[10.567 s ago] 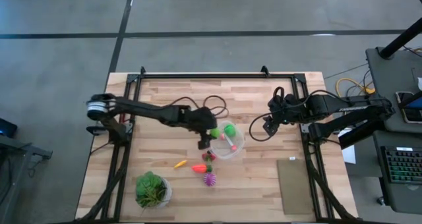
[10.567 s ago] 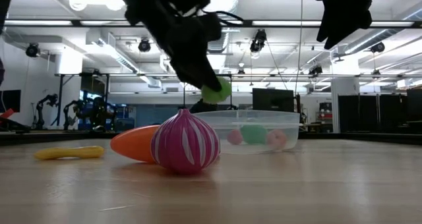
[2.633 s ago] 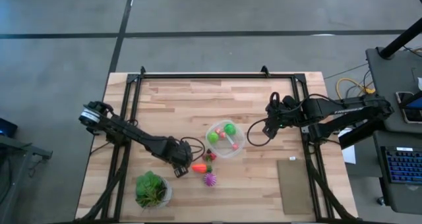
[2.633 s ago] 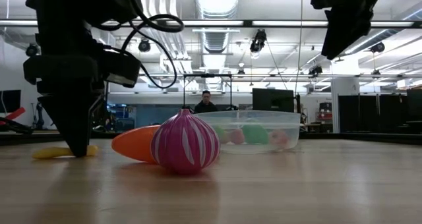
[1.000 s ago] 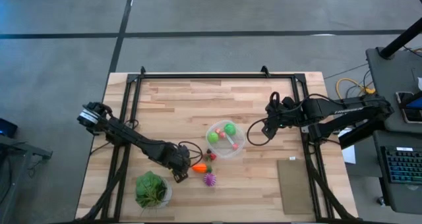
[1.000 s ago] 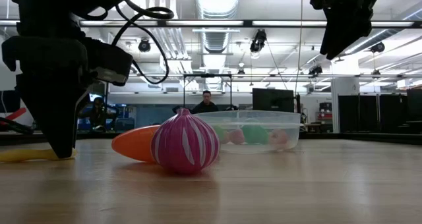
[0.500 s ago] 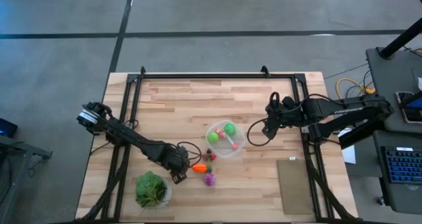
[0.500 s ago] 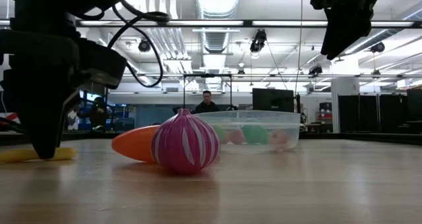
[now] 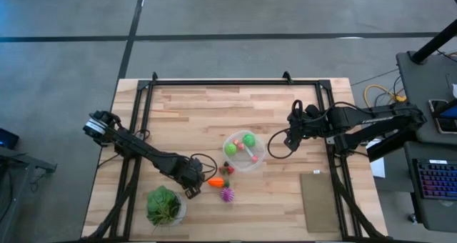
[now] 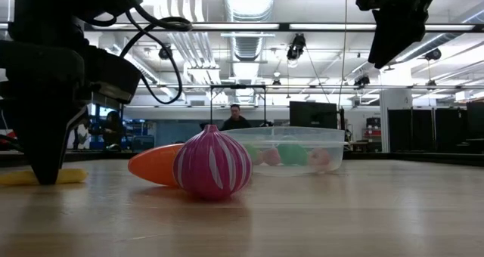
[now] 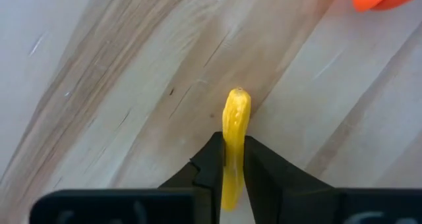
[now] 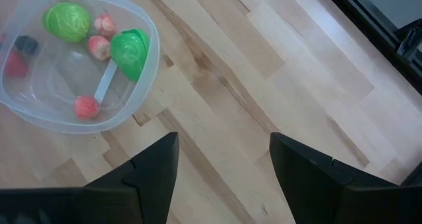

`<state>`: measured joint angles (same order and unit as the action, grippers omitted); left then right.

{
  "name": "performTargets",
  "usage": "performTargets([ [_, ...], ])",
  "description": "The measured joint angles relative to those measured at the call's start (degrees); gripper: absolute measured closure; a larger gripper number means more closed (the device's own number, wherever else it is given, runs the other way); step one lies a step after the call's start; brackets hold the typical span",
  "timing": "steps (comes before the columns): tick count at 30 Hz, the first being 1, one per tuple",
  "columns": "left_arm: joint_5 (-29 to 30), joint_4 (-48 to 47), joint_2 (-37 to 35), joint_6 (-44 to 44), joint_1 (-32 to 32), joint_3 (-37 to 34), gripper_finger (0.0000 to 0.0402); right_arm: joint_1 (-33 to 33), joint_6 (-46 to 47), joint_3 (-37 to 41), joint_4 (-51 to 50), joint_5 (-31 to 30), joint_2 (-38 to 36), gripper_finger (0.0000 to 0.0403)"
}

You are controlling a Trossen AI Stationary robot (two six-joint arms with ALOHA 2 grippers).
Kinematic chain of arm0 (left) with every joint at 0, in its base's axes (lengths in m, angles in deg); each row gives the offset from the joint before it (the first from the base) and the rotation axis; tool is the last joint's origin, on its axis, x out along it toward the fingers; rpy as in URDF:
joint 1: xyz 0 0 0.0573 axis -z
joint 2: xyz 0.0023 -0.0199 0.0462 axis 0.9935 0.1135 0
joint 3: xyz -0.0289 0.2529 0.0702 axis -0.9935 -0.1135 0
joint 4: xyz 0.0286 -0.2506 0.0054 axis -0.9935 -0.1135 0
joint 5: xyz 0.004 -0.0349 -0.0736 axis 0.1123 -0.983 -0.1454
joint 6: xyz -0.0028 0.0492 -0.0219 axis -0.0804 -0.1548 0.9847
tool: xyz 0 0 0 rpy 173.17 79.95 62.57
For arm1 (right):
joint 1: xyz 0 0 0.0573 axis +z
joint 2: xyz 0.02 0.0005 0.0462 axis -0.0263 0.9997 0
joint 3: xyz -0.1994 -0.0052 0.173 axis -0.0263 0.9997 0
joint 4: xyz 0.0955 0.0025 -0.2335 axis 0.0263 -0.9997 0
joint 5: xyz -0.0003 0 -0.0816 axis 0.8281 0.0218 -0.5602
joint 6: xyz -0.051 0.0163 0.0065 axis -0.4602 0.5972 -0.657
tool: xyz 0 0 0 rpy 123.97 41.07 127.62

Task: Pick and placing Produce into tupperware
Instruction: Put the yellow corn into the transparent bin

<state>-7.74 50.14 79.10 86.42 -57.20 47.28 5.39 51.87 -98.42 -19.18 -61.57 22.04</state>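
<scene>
Left pincer (image 9: 191, 188) is down at the table (image 9: 214, 107), its two dark fingers (image 11: 214, 165) closed on the yellow produce piece (image 11: 233, 141), which lies flat on the wood with its long axis running straight out between them, rounded tip pointing away from the wrist. On the high view this sits at about 7 o'clock from the table's middle, with the leafy plant in its white pot (image 9: 164, 206) just beyond at 7 o'clock from the pincer. In the low view the pincer's tips meet the wood on top of that yellow piece (image 10: 23, 178), which stretches sideways along the surface. Right pincer (image 9: 292, 133) hangs above the table at 3 o'clock from the tupperware (image 9: 244, 151), fingers (image 12: 155, 168) spread wide and holding nothing. The clear round tupperware sits near the table's centre and holds two green pieces (image 12: 68, 20) and several small pinkish-red ones (image 12: 86, 107). The orange carrot-like piece (image 9: 216, 182) lies on the wood at 7 o'clock from the tupperware, long axis roughly 9-to-3, just beside the left pincer. The striped purple onion (image 9: 227, 194) rests at 5 o'clock from the carrot, near it. A small red piece (image 9: 226, 171) lies between the carrot and the tupperware's rim.
</scene>
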Motion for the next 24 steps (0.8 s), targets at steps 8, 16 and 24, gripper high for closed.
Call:
performTargets([
  [8, 0.6, 0.1, 0.0, -0.2, 0.1, 0.6, 0.0373, 0.0, -0.2, 0.0, 0.0, 0.0, 0.0, 0.0172],
  [16, 1.5, 0.6, -1.6, -2.1, 0.3, 2.7, 0.0373, 0.0, -0.5, 0.0, 0.1, 0.0, 0.0, 0.0172],
  [24, 2.9, 0.3, -5.4, -6.8, -0.2, 6.0, 0.0373, 0.0, -1.0, 0.0, 0.5, 0.0, 0.0, 0.0172],
])
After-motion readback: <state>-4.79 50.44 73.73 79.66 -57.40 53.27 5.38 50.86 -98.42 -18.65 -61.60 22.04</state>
